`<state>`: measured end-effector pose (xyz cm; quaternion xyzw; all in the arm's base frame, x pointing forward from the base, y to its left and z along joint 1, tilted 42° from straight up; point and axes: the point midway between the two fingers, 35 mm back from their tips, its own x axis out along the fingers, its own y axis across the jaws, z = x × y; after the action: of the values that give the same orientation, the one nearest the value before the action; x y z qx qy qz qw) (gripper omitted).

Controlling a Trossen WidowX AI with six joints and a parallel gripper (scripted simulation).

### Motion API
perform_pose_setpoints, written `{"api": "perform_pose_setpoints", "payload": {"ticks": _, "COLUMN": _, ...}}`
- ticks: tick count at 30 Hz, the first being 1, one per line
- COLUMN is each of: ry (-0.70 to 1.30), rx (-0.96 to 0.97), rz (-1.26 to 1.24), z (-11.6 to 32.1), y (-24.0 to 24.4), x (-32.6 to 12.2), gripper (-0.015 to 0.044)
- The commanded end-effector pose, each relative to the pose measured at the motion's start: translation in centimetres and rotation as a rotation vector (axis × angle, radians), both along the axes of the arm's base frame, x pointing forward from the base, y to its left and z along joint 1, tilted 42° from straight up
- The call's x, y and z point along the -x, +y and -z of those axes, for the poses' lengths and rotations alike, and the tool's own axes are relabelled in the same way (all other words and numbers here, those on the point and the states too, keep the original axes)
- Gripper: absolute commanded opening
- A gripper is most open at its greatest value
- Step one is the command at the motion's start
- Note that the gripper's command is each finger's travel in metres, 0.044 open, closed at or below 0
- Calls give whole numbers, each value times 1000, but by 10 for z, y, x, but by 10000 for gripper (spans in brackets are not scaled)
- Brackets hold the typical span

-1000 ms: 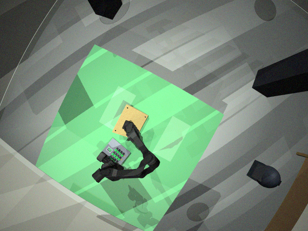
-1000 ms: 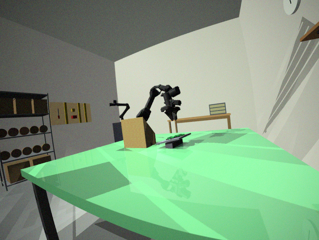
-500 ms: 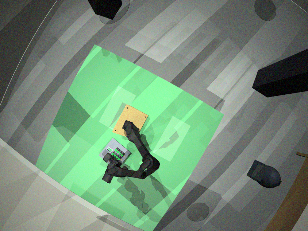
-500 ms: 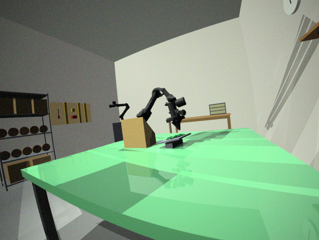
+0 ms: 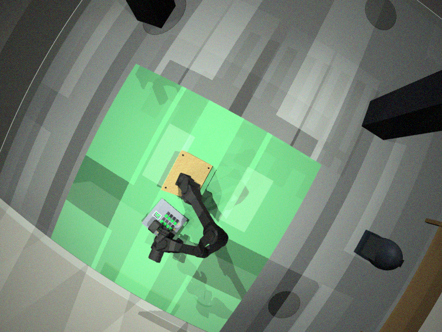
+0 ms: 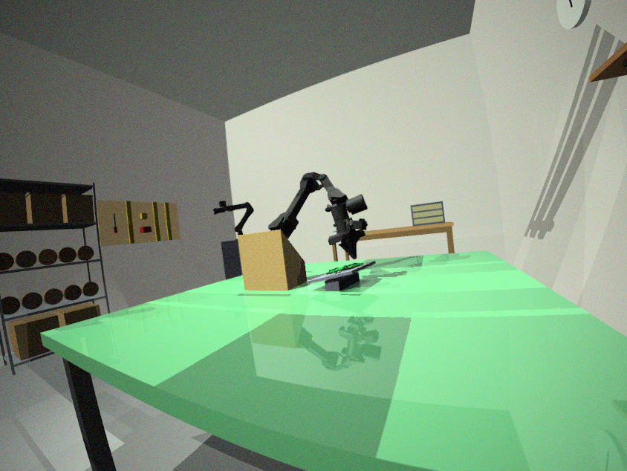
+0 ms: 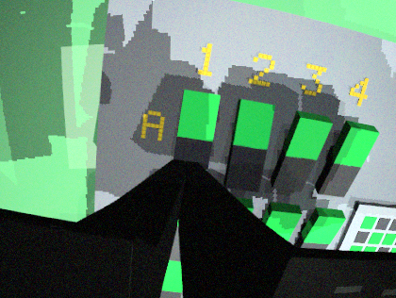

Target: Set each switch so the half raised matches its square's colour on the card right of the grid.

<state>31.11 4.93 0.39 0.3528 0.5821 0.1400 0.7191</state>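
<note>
The pincer [image 5: 165, 228] [image 6: 353, 257] [image 7: 183, 173], fingers together and empty, is hovering over the switch panel [image 5: 162, 205] [image 6: 318, 278] [image 7: 127, 165], which is sitting nearer the surface's [image 5: 118, 142] [image 6: 202, 324] lower-left edge than its upper-right one in the top view. Yellow "1 2 3 4" and "A" are showing beside the switches [image 5: 170, 218] [image 6: 344, 268] [image 7: 256, 124].

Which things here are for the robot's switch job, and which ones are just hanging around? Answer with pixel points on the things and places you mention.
For the job:
- gripper [image 5: 157, 232] [image 6: 353, 257] [image 7: 183, 173]
- switch panel [image 5: 161, 205] [image 6: 368, 264]
- small card [image 5: 157, 214] [image 7: 351, 226]

Seemingly just around:
- shelf rack [image 6: 96, 228]
- wall clock [image 6: 571, 14]
- second arm [image 6: 235, 207]
</note>
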Motion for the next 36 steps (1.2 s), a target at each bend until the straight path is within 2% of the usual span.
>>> {"api": "perform_pose_setpoints", "payload": {"ticks": 1, "ry": 14, "rx": 2, "rz": 1, "z": 7, "y": 4, "x": 1, "gripper": 0}}
{"api": "perform_pose_setpoints", "payload": {"ticks": 36, "ry": 14, "rx": 2, "rz": 1, "z": 12, "y": 7, "x": 0, "gripper": 0}}
